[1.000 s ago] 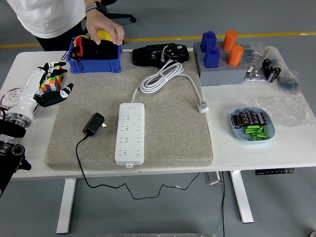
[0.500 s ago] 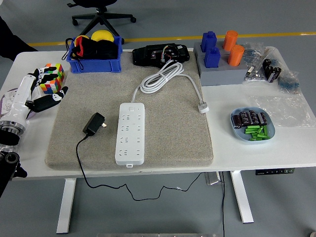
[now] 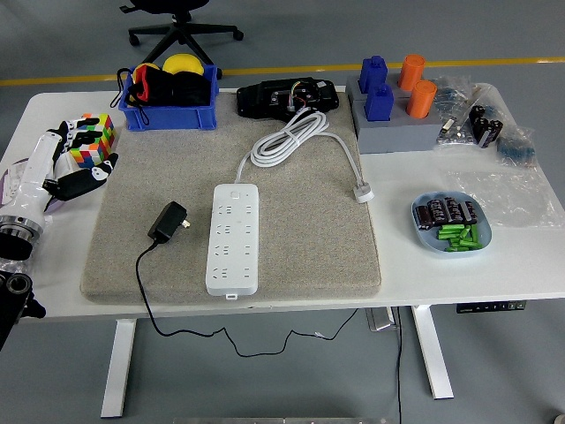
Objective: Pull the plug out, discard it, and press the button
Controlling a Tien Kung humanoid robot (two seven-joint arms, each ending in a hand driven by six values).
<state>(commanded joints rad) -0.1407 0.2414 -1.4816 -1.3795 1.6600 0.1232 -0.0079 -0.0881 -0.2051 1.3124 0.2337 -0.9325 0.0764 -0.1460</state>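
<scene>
The right arm is not seen. The left arm is cut off at the picture's left edge, and its lower joints are hard to make out. The left hand [image 3: 78, 163] is held low over the table's left end, holding the colour cube [image 3: 91, 140] between its fingers and thumb. The black plug [image 3: 168, 221] is seen lying unplugged on the grey mat [image 3: 309, 238], just left of the white power strip [image 3: 233, 238], its cord trailing off the near edge.
</scene>
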